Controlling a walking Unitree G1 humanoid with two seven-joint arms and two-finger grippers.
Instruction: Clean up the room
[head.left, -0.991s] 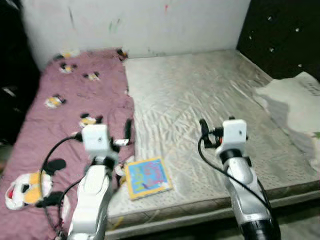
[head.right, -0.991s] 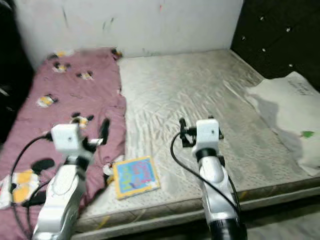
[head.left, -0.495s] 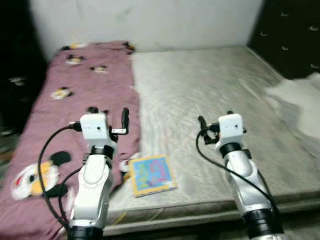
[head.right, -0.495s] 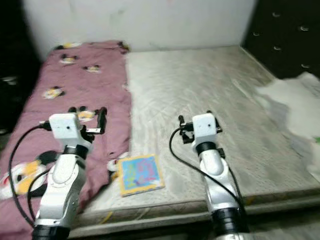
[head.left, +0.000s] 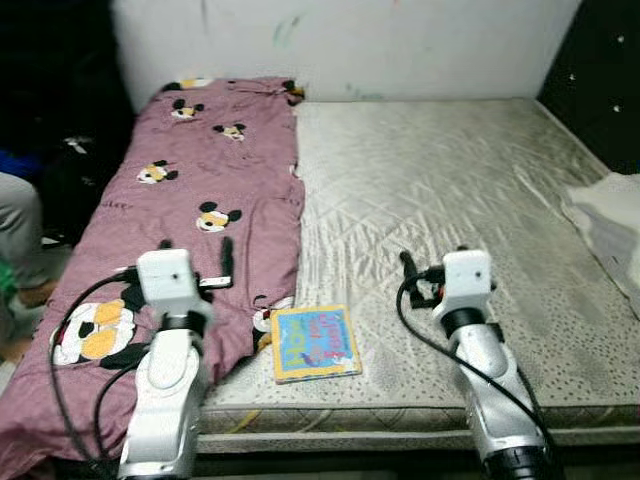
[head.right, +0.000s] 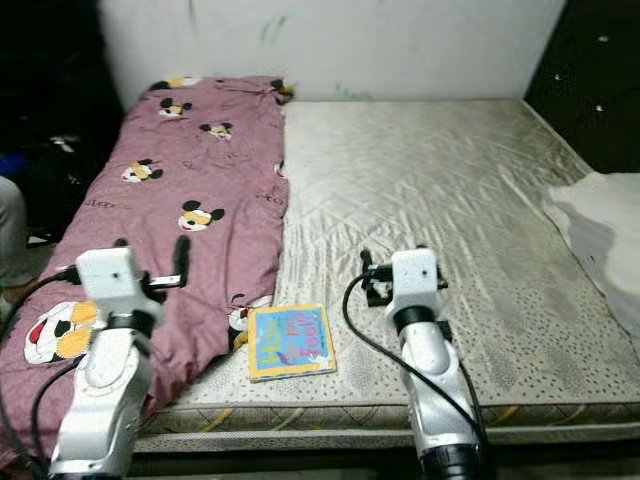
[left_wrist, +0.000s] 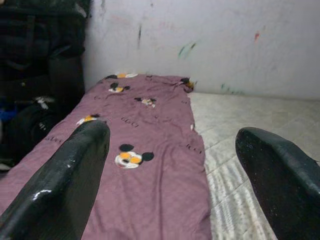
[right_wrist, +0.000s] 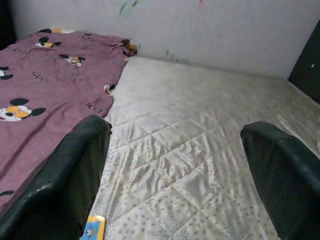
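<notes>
at the far left edge a person's leg (head.left: 18, 215) in pale trousers shows beside a dark pile of bags (head.left: 70, 175) on the floor. next comes the purple blanket (head.left: 215, 170) printed with cartoon mice, spread along the left strip of the mattress (head.left: 440, 190) and hanging over its near edge.

my left gripper (head.left: 195, 262) hovers above the near part of that blanket, forearm raised, its two black fingers (left_wrist: 65, 185) spread wide with nothing between them; through my left wrist camera i see the blanket running away to the white wall (left_wrist: 210, 40), which carries a few small colour marks.

just right of the blanket's hanging edge, a colourful children's book (head.left: 314, 342) lies flat on the bare mattress, close to the front edge, cover up. it sits between my two arms, touching neither.

my right gripper (head.left: 425, 272) is held over the quilted grey mattress to the right of the book, and its fingers (right_wrist: 60, 185) are also parted wide and hold nothing; in the right wrist view a corner of the book (right_wrist: 93, 228) peeks in beside one finger.

further right, a crumpled white sheet (head.left: 610, 215) lies at the mattress's right edge, well apart from the book, and a dark studded headboard stands behind it.
</notes>
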